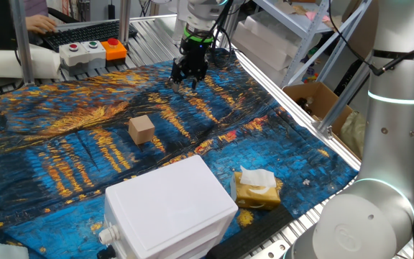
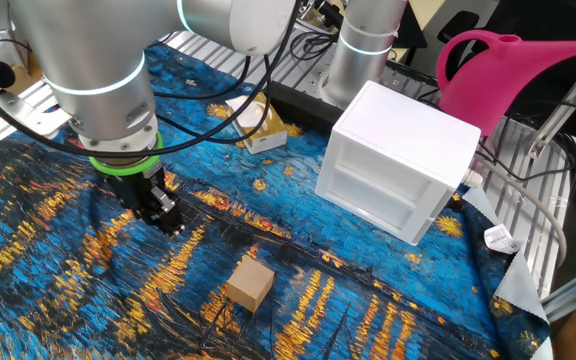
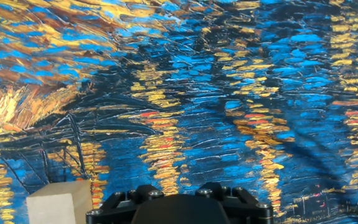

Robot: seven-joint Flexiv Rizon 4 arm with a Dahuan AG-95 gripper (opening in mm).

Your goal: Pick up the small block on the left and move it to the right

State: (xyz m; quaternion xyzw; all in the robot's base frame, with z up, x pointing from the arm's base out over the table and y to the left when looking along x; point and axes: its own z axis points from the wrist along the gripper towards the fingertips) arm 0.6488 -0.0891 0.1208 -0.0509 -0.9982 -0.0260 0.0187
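The small block (image 1: 141, 129) is a plain tan cube on the blue and gold painted cloth. It also shows in the other fixed view (image 2: 250, 284) and at the lower left edge of the hand view (image 3: 59, 202). My gripper (image 1: 186, 80) hangs above the cloth, well beyond the block toward the far side, and holds nothing. In the other fixed view my gripper (image 2: 168, 218) is up and to the left of the block. Its jaws look spread apart. In the hand view only the black gripper body (image 3: 179, 208) shows; the fingertips are out of frame.
A large white plastic box (image 1: 169, 208) stands at the near side of the cloth, with a yellow-brown tissue packet (image 1: 256, 188) beside it. A button box (image 1: 92, 50) sits at the far edge. A pink watering can (image 2: 508, 75) stands behind the white box.
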